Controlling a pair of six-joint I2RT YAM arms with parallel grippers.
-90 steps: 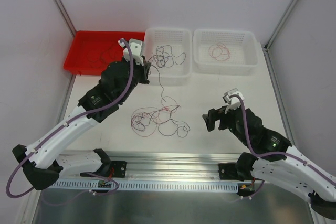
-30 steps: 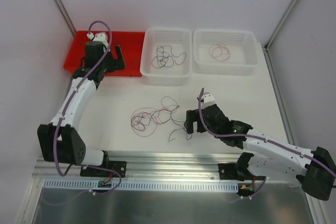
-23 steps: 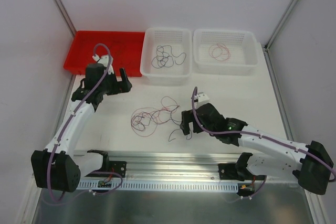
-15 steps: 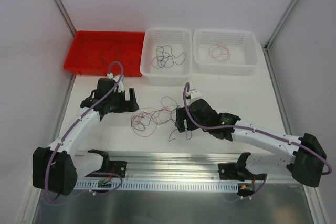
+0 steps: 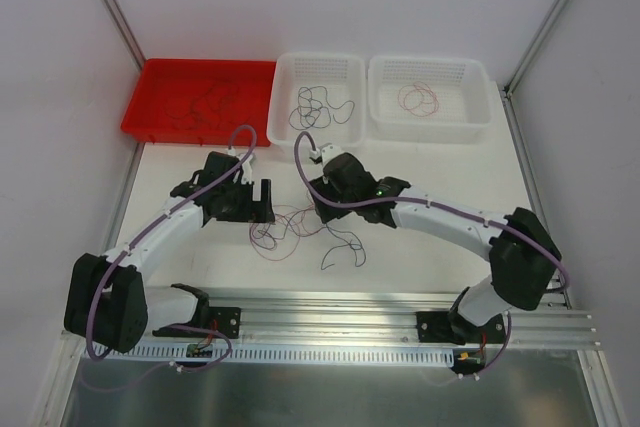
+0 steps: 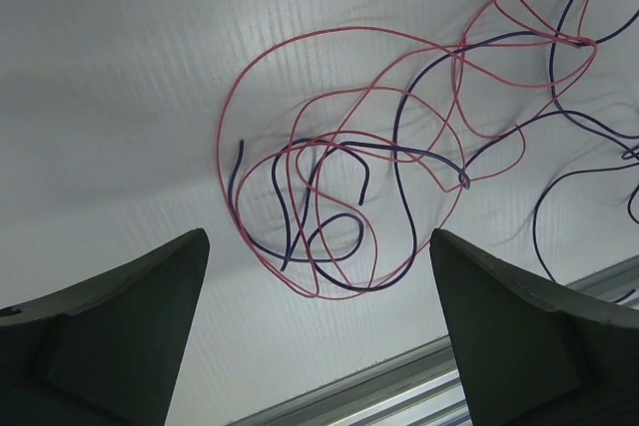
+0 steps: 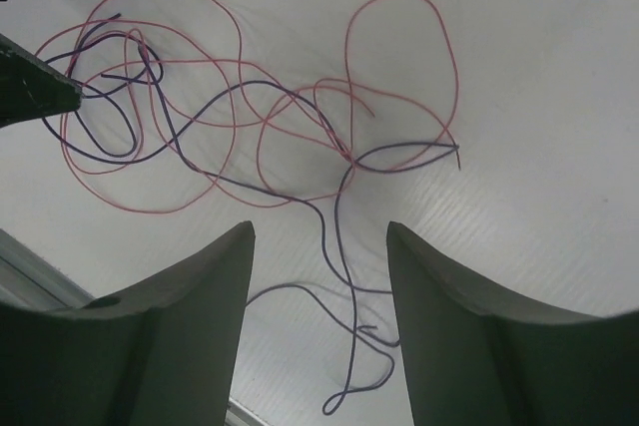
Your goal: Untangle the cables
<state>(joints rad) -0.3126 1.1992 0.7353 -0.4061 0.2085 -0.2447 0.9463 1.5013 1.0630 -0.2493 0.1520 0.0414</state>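
The cables (image 5: 300, 227) lie as a loose tangle of thin red and dark purple wires in the middle of the white table. In the top view my left gripper (image 5: 262, 202) hovers at the tangle's left edge and my right gripper (image 5: 318, 197) at its upper right. The left wrist view has the knotted loops (image 6: 344, 144) just beyond my wide-open left gripper (image 6: 318, 236). In the right wrist view, a purple strand (image 7: 344, 159) runs along the table under the gap of my right gripper (image 7: 320, 226), whose jaws stand partly narrowed with nothing between them.
A red tray (image 5: 135, 117) with dark wires stands at the back left. A white basket (image 5: 315, 147) holds black wires, and a second white basket (image 5: 430, 130) holds red wires. A metal rail (image 5: 330, 302) runs along the near edge.
My left arm swung from the red tray down to the tangle's left side. My right arm moved left and down over the tangle, and its jaws narrowed.
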